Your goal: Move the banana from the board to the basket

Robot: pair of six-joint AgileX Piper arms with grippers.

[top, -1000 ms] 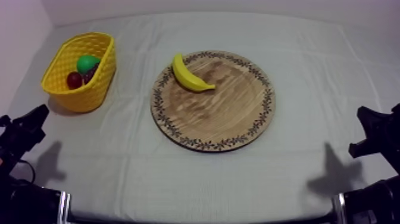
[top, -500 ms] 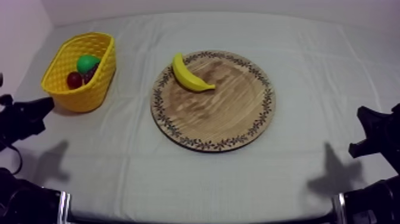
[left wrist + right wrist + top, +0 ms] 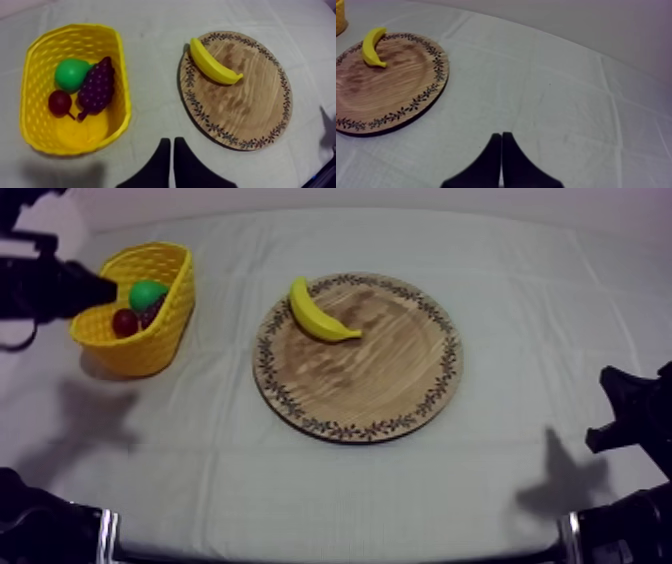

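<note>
My left gripper (image 3: 172, 143), fingers pressed together on nothing, hovers left of the round patterned wooden board (image 3: 245, 105), by the yellow plastic basket (image 3: 124, 95). The curved yellow banana (image 3: 212, 62) lies at the board's left rim; if I arrive unopened, I could knock it off. My right gripper (image 3: 501, 136) sits right of the board, closed and empty.

The banana (image 3: 320, 315) and latticed basket (image 3: 150, 348) are yellow, the board (image 3: 370, 383) brown with a leaf-patterned rim.

Banana (image 3: 318, 314) on the wooden board (image 3: 372, 370) — left gripper (image 3: 106, 290) at the yellow basket (image 3: 160, 330).
</note>
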